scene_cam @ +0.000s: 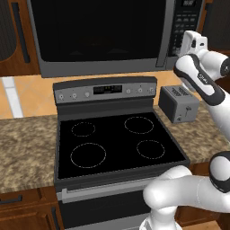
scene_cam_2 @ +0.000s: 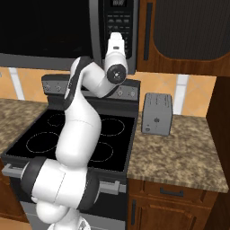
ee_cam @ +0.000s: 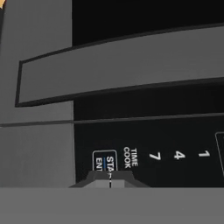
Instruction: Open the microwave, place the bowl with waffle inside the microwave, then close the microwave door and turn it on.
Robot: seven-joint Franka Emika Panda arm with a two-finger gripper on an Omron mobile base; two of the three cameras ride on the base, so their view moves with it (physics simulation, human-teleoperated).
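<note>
Pressed together and holding nothing, hand (ee_cam: 110,179) sits at microwave (scene_cam: 103,36) keypad start button (ee_cam: 105,161).

Kitchen: stove (scene_cam: 117,139), toaster (scene_cam: 179,103), microwave (scene_cam: 103,33)

Lighting is even and diffuse throughout — no single source can be placed. Rendered surfaces look flat and slightly soft, with coarse pixelation along edges. The speckled brown stone counter (scene_cam: 27,143) is moderately bright. The wide grey-framed microwave with dark glass door (scene_cam: 99,31) reads near black, no glare. A soft highlight sits on the glossy white robot arm (scene_cam_2: 81,130). In the hand view, keypad lettering is legible and the frame lines tilt slightly.
</note>
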